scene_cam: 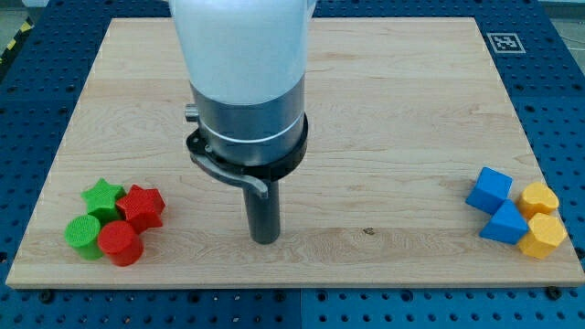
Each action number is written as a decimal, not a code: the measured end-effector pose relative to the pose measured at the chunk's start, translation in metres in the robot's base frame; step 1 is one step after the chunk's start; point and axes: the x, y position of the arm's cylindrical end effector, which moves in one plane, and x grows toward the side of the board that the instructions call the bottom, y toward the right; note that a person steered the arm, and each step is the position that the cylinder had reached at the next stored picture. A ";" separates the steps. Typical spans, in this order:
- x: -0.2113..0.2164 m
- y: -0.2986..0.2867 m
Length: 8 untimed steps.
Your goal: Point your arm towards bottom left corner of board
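Gripper is not fitted on this arm, so open or closed does not apply; only my tip touches the tabletop, low and a little left of the middle. Bottom left corner of the board is well apart from it, with the green star, red star, green cylinder and red cylinder clustered near. Two blue blocks and two yellow blocks sit at the view's right.

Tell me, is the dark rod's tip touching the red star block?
Apart. The camera view shows bare wooden board between my tip and the red star block.
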 end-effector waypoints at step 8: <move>-0.079 -0.066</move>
